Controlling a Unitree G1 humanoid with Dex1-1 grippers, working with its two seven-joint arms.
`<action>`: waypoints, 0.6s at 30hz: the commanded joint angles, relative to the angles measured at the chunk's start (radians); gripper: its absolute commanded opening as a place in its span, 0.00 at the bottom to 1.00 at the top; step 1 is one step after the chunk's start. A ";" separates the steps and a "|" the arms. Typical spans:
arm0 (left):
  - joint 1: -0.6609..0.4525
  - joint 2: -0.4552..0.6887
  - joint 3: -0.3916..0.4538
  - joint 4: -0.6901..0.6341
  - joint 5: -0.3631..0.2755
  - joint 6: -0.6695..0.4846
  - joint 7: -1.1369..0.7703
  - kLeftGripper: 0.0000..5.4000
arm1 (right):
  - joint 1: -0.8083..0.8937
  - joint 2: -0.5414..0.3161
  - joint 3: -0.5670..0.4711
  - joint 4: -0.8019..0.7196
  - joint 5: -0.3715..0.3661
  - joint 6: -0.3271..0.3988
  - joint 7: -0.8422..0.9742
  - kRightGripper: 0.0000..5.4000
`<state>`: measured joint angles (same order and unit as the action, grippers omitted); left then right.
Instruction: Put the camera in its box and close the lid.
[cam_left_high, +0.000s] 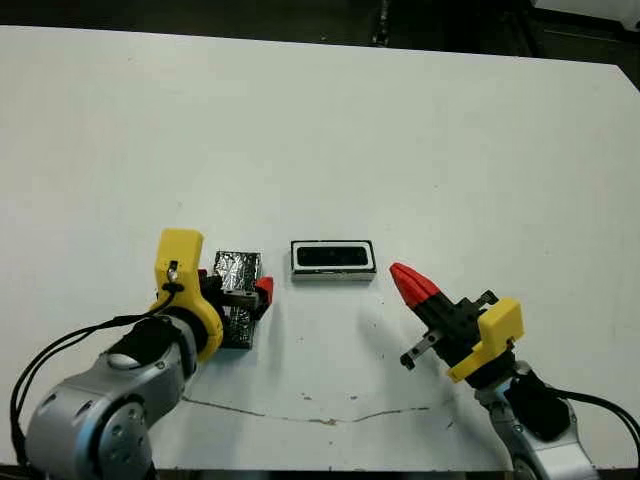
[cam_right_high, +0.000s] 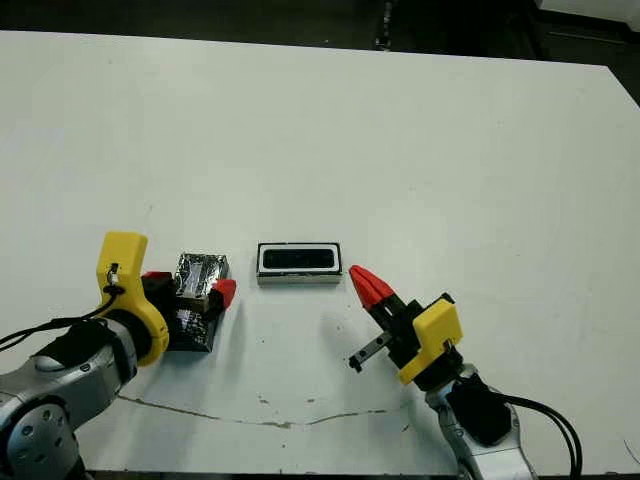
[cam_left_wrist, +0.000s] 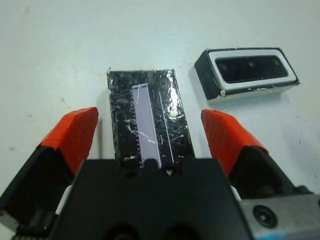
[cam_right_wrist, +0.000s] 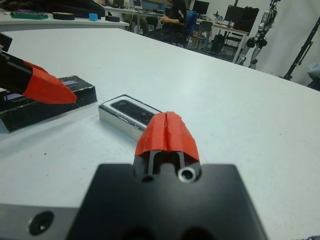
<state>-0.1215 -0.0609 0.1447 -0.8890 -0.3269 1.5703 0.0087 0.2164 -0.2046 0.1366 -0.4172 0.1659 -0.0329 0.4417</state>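
No legible writing anywhere. Left tool (cam_left_wrist: 150, 135) gaping wide, straddling the lid (cam_left_wrist: 145, 115) — contact unclear. Right tool (cam_right_wrist: 167, 131) pinched together, empty. Camera (cam_left_high: 334, 256) seated in box (cam_left_high: 333, 273), at the lid's 3 o'clock.

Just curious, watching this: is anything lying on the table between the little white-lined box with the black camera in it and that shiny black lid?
Nothing: in the left wrist view, only bare white table separates the white-lined box from the glossy black lid.
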 joint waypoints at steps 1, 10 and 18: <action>0.022 0.027 -0.013 -0.006 0.013 0.016 -0.012 0.98 | 0.007 -0.011 -0.002 -0.004 0.013 0.013 0.000 0.00; 0.053 0.020 0.025 0.011 -0.011 0.004 -0.074 0.80 | 0.005 -0.011 0.002 -0.003 0.017 0.018 -0.002 0.00; 0.058 0.079 0.030 0.016 -0.026 -0.005 -0.135 0.60 | 0.002 -0.011 0.005 0.003 0.025 0.014 0.001 0.00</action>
<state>-0.0814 0.0013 0.1745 -0.8865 -0.3504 1.5586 -0.1162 0.2129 -0.2044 0.1410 -0.4174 0.1852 -0.0292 0.4418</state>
